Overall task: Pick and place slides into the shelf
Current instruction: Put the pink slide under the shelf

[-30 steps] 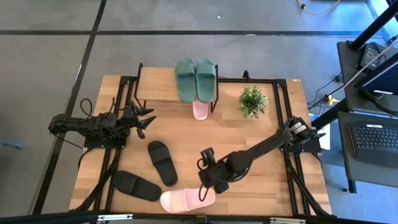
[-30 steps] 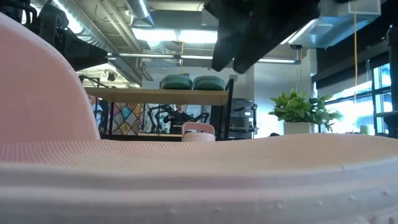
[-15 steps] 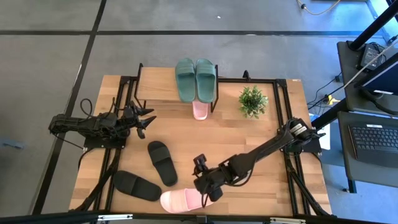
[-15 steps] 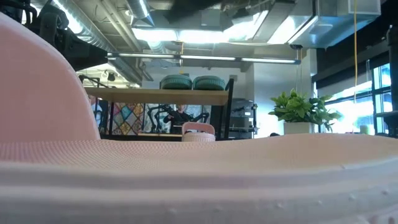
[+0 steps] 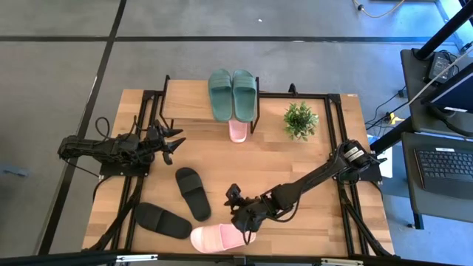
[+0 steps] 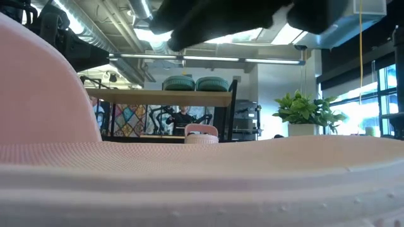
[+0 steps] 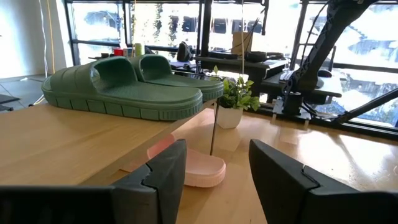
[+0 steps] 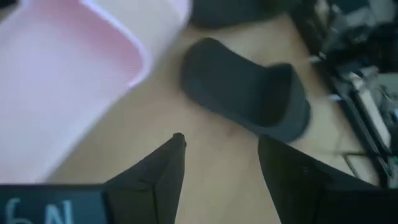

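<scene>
Two dark green slides (image 5: 231, 93) sit side by side on the shelf's (image 5: 188, 100) wooden top board, also seen in the left wrist view (image 7: 124, 87). One pale pink slide (image 5: 237, 131) lies under that board. The other pink slide (image 5: 220, 238) lies at the table's near edge and fills the low view (image 6: 189, 183). Two black slides (image 5: 192, 193) (image 5: 161, 220) lie flat on the table. My right gripper (image 5: 238, 218) (image 8: 217, 155) hovers open just above the near pink slide's (image 8: 62, 81) right end, a black slide (image 8: 249, 93) beyond it. My left gripper (image 5: 174, 140) (image 7: 214, 168) waits open, left of the shelf.
A small potted plant (image 5: 300, 120) stands right of the shelf near the far edge. Black frame rails run along the table's left and right sides. Bare wood lies between the shelf and the black slides and across the table's right half.
My right gripper has moved toward the table's left and near edges, still open above the near pink slide. The slides have stayed where they were.
</scene>
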`<control>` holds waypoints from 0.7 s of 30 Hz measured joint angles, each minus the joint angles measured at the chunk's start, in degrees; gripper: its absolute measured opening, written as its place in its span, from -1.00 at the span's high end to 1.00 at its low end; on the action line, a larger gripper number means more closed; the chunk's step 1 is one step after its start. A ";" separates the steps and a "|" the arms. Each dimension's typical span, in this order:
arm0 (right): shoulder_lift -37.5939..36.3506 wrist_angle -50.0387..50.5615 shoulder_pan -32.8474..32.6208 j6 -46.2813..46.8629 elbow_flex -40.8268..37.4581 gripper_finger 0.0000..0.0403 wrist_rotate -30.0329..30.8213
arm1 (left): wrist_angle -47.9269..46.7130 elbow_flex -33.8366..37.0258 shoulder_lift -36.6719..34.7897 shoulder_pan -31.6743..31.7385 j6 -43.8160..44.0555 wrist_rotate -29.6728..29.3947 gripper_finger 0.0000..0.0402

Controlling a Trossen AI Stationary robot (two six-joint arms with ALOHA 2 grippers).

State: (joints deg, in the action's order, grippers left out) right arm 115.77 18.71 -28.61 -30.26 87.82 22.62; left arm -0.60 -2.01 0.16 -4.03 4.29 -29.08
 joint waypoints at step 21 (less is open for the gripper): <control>-0.03 -19.10 2.86 -7.56 -9.72 0.00 -17.17 | 0.00 0.01 0.20 0.00 0.01 0.00 0.16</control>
State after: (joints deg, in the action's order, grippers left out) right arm 115.74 -0.39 -25.75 -37.82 78.10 5.45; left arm -0.60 -2.00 0.36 -4.03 4.31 -29.08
